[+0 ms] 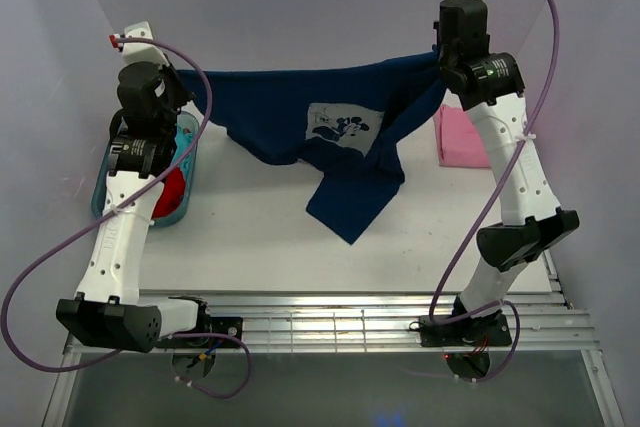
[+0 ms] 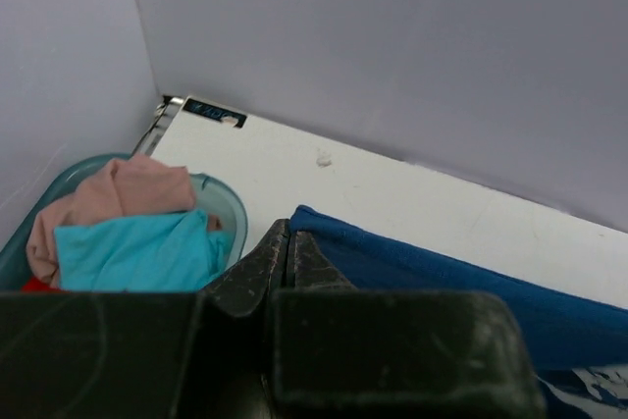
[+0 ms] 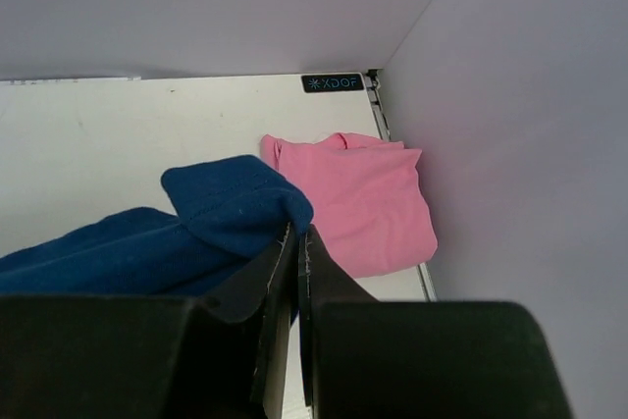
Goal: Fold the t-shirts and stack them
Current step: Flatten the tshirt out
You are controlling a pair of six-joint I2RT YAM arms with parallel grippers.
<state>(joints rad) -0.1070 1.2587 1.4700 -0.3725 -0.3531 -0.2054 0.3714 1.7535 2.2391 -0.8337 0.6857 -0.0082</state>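
1. Navy cloth spans the far side of the counter [image 1: 250, 237]. The navy t-shirt [image 1: 280, 112] is strung between your two claws, sagging in the middle, with its pale print [image 1: 340, 127] facing up and a loose part trailing toward you onto the counter.
2. Your left claw [image 2: 287, 233] is pinched fully together on one edge of the navy t-shirt, with blue cloth coming out right at its tips.
3. Your right claw [image 3: 297, 233] is clamped tight on a bunched edge of the same shirt.
4. To the right of that grip, the pink t-shirt [image 3: 363, 203] lies folded in the far right corner.
5. The teal t-shirt [image 2: 137, 252], dusty-pink t-shirt [image 2: 118, 193] and red t-shirt [image 1: 172, 192] wait crumpled in the tub [image 2: 231, 203] on your left.
6. You appear to be at the spreading step: the navy shirt is gripped but not yet flat, and no fold is made.
7. Next, you likely need to draw both claws evenly so the cloth goes taut, then lay it down smooth. Watch the trailing part, which could bunch underneath.
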